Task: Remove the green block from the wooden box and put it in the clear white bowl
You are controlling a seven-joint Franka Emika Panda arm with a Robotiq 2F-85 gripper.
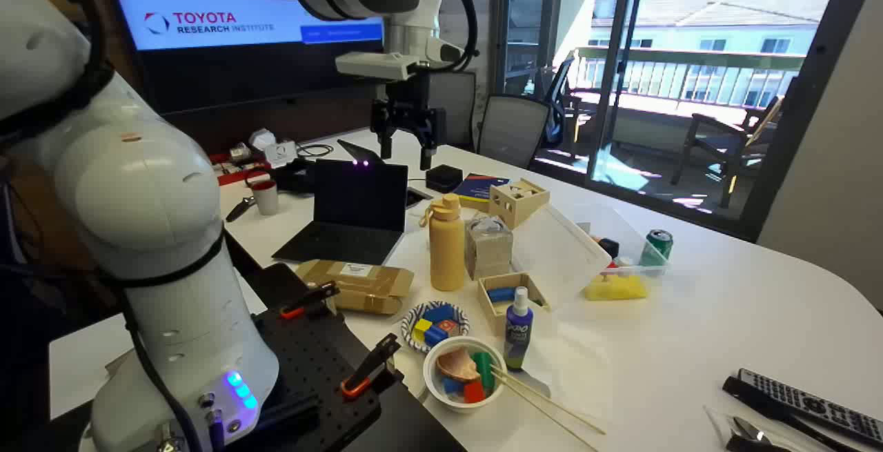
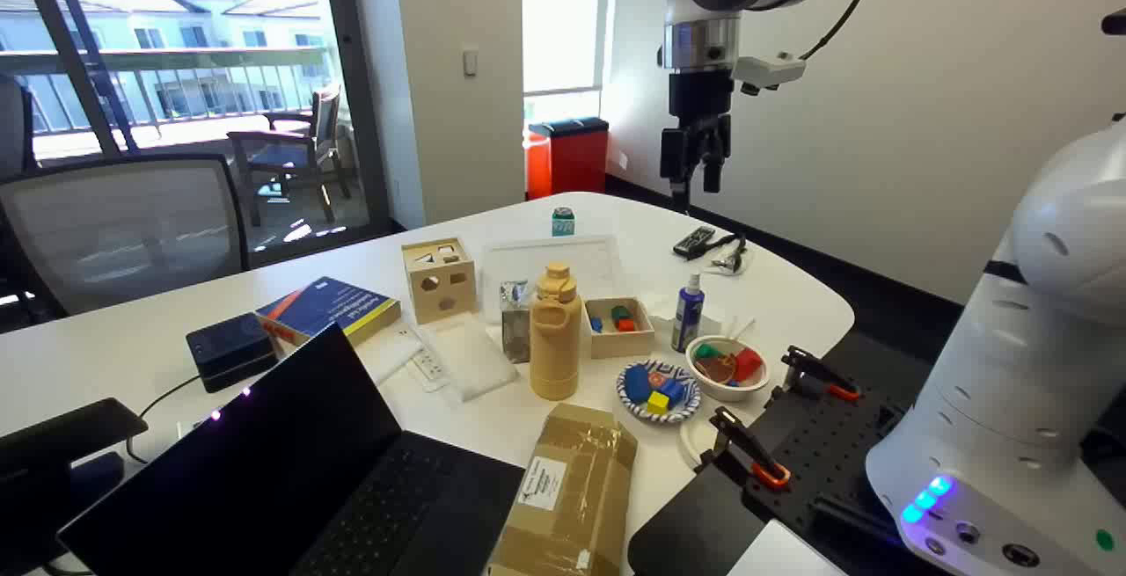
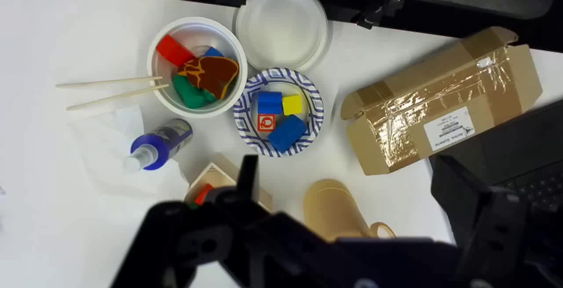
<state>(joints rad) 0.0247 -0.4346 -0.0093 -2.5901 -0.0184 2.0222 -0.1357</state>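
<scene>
Black gripper is way up, fingers spread wide. Green block sits in the open-topped tan wooden box, round white bowl near the robot-side table edge.

Yellow bottle and spray bottle flank the open-topped wooden box, leaving my gripper a way in from above; chopsticks jut from the white bowl out over the worktop.
</scene>
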